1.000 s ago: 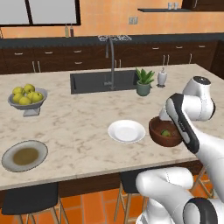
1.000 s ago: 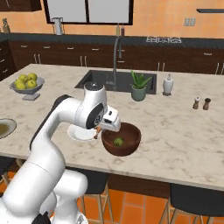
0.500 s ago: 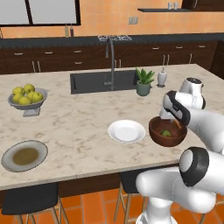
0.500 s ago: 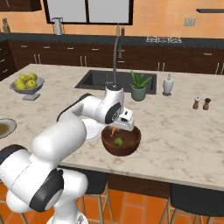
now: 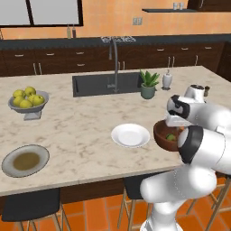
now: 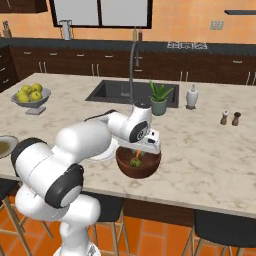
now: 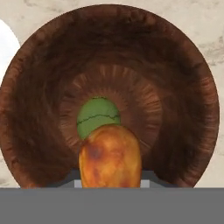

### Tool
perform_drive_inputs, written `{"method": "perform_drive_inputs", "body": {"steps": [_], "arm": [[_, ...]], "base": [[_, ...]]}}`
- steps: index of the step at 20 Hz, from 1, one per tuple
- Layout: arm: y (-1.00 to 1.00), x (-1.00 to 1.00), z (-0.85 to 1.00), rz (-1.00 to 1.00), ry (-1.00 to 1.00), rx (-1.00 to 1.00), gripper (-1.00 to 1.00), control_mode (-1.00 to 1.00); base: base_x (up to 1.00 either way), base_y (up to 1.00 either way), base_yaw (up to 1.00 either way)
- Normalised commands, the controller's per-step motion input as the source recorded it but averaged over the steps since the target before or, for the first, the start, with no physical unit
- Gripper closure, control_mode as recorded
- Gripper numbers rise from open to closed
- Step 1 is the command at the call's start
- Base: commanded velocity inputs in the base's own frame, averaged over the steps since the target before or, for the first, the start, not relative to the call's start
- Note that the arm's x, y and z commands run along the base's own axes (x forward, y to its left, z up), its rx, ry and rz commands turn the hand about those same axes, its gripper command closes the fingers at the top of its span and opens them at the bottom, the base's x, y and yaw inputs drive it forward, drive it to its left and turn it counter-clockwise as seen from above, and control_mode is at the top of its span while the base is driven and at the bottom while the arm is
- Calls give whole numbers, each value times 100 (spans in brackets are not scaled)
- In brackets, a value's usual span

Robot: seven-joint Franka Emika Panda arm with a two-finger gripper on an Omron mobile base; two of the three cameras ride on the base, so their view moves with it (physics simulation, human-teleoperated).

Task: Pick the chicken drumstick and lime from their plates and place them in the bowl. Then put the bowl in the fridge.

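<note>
The reddish-brown bowl (image 5: 161, 133) (image 6: 138, 169) (image 7: 192, 87) stands near the counter's front edge. The dark green lime (image 5: 171, 136) (image 6: 135, 162) (image 7: 98, 115) lies at its bottom. My gripper (image 6: 138, 149) (image 5: 174, 124) (image 7: 111, 180) hangs just above the bowl, shut on the orange-brown chicken drumstick (image 7: 110, 157) (image 6: 137, 152), whose end points down toward the lime. The white plate (image 5: 130, 135) (image 6: 102, 153) lies bare beside the bowl. The grey plate with a brownish centre (image 5: 25, 160) (image 6: 4, 146) sits at the far left. The fridge is out of view.
A grey footed fruit bowl of yellow-green apples (image 5: 28, 100) (image 6: 31, 95) stands at the left. Behind are the sink (image 5: 106, 84), faucet (image 6: 133, 65), potted plant (image 5: 148, 84) and soap bottle (image 6: 192, 96). Two shakers (image 6: 230, 118) stand to the right.
My hand has shifted slightly from over the bowl's rim toward its centre, carrying the drumstick. The bowl, lime and plates have stayed put.
</note>
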Motion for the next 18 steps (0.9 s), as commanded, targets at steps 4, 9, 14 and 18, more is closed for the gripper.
{"method": "perform_drive_inputs", "body": {"steps": [4, 9, 14, 18], "arm": [[0, 32, -54, 4, 1, 0, 100, -100], [0, 32, -52, 0, 4, -1, 100, -100], [0, 9, -20, 0, 1, -1, -100, -100], [3, -3, 1, 0, -1, 0, -100, -100]], "base": [[0, 0, 0], [0, 0, 0], [0, 0, 0], [0, 0, 0]]}}
